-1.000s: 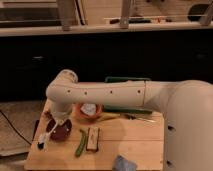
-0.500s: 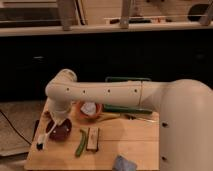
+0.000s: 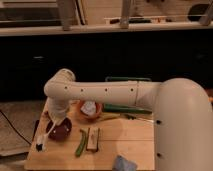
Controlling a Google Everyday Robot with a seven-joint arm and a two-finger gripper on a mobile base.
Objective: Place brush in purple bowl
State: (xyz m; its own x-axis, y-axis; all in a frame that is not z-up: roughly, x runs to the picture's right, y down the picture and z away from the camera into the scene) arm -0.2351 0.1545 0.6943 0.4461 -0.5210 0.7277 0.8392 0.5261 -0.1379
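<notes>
1. Brush (image 3: 40,145): white head near left edge of table (image 3: 116,146), just beside purple bowl (image 3: 63,132), outside it.
2. Gripper (image 3: 55,123): clenched, above bowl's left rim; hold on brush not discernible.
3. Step judged: transfer. Next: brush over dark interior, then release.

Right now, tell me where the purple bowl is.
In the camera view the purple bowl sits at the left of the table, left of the green vegetable, with the gripper over it.
</notes>
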